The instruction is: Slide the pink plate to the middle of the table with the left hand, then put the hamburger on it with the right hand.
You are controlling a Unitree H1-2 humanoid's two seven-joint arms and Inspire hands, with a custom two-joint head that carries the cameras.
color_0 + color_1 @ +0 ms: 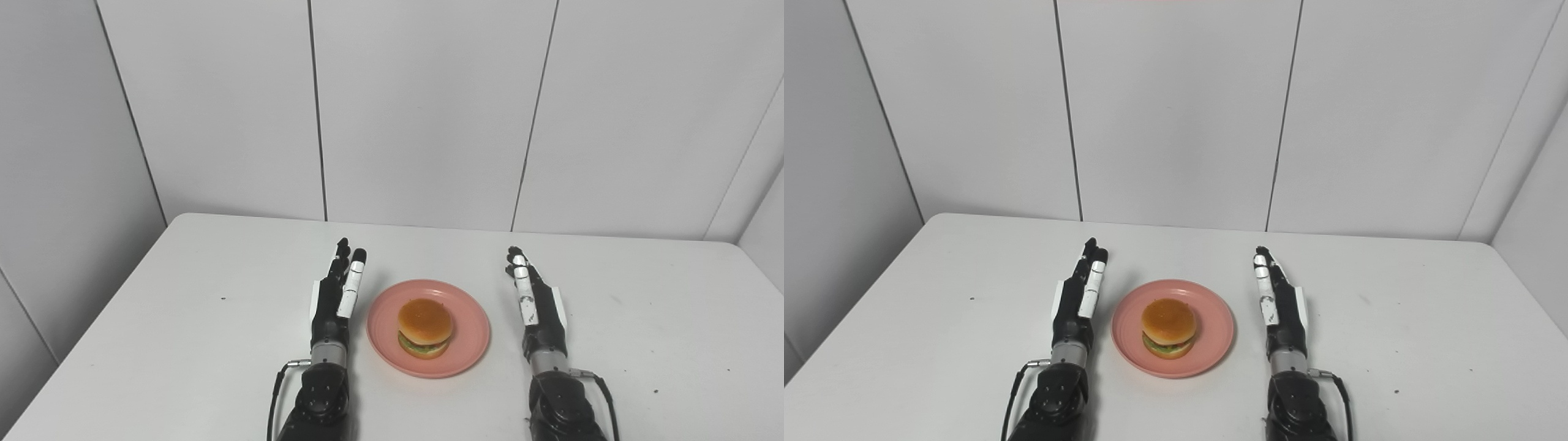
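The pink plate (470, 331) lies near the middle of the white table, toward the front. The hamburger (425, 327) sits upright on it, a little front of centre. My left hand (335, 297) stands on edge just left of the plate, fingers straight and pointing away, holding nothing and not touching the plate. My right hand (535, 300) stands the same way to the right of the plate, a short gap from the rim, open and empty. Both hands also show in the right eye view, left (1078, 300) and right (1279, 300).
The white table (184, 318) has a rounded far-left corner and ends at grey wall panels (422, 110) behind. Small dark specks mark the table surface at left and right. Cables run along both wrists.
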